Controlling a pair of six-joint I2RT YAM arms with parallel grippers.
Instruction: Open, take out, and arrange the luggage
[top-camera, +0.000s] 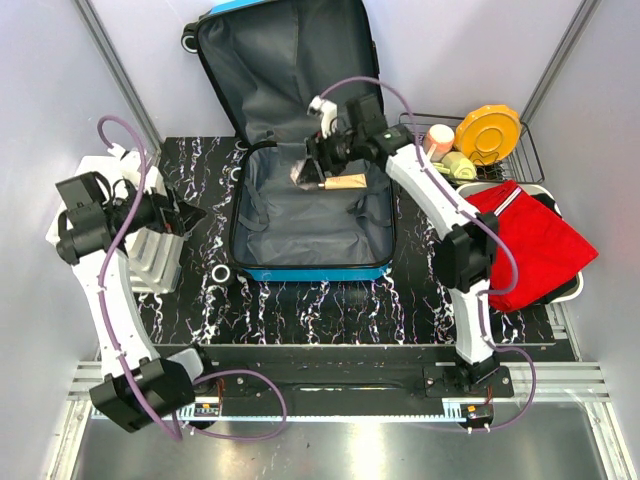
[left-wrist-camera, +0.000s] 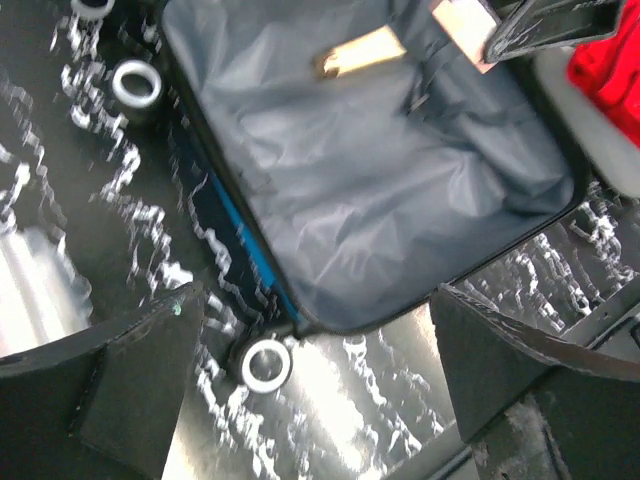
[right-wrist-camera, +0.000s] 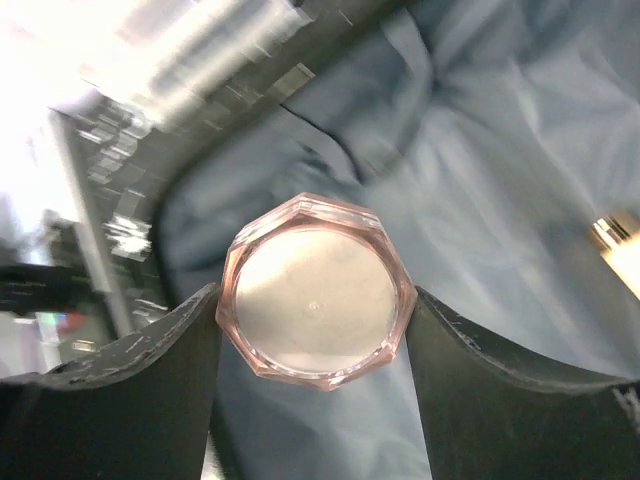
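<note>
The luggage (top-camera: 300, 225) lies open in the middle of the table, its lid (top-camera: 280, 70) propped against the back wall and its grey lining showing. My right gripper (top-camera: 312, 172) hangs over the back of the open shell. It is shut on a pink octagonal jar (right-wrist-camera: 315, 295), one fingertip on each side of it. A beige tube (top-camera: 345, 181) lies on the lining (right-wrist-camera: 520, 150) just beside the jar. My left gripper (top-camera: 195, 218) stands open with nothing in it, left of the luggage and above the table by a wheel (left-wrist-camera: 266, 364).
White bins (top-camera: 150, 255) stand at the left under the left arm. At the back right a wire rack (top-camera: 525, 150) holds a yellow plate (top-camera: 488, 133) and small items. A red cloth (top-camera: 530, 240) lies over a white tray (top-camera: 572, 290) at the right.
</note>
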